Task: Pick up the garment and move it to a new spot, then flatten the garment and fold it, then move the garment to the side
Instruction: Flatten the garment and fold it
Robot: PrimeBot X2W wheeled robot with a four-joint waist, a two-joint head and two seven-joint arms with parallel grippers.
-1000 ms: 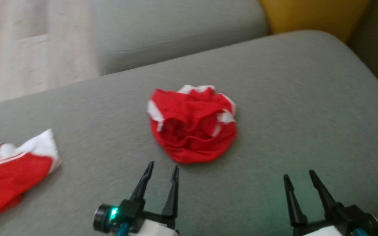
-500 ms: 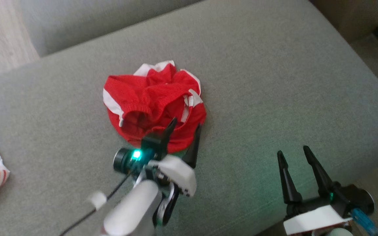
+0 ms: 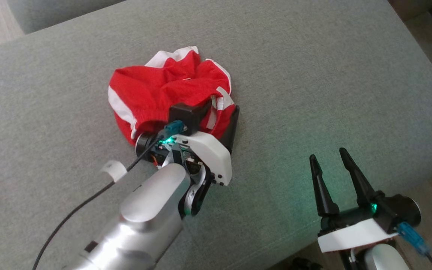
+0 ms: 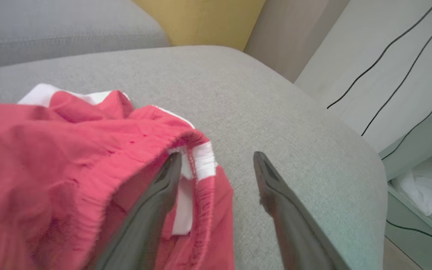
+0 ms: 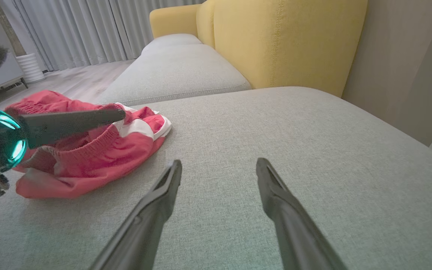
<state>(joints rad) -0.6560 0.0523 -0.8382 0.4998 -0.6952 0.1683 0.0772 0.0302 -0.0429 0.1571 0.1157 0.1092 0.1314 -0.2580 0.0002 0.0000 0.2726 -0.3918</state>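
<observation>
1. Reaching into the crumpled red garment on the grey couch, the left claw is wide open, one finger inside the waistband, ready to pinch.
2. The right claw sits open too, well apart.

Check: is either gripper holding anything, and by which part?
Nothing is held. The left gripper has its jaws open astride the red garment at its elastic edge; the right gripper is open over the couch.
</observation>
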